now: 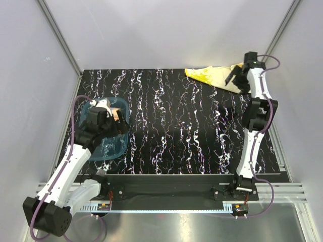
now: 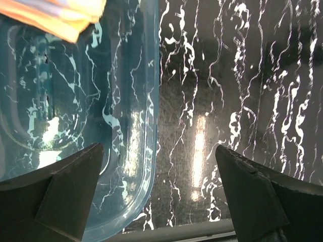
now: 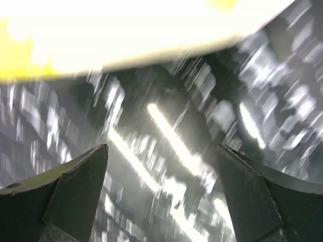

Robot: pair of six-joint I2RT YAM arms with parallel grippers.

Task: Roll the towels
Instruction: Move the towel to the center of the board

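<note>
Yellow towel (image 1: 212,76): just beyond my right gripper (image 3: 161,148), fingers apart, empty. Orange-pink towel (image 2: 55,15): beyond-left of my left gripper (image 2: 159,148), fingers apart. Both thin, limp, light, I judge; pinch an edge.

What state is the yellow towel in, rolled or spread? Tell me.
Not rolled: the yellow towel lies flat, a loose wedge at the far right of the table. Folded over or single layer: cannot tell.

- You're in a lab test cell: plain white walls (image 1: 166,30) on aluminium posts (image 1: 58,35).
- Your two arms (image 1: 255,126) bolt to a rail (image 1: 282,189) edging the black marbled counter (image 1: 176,126).
</note>
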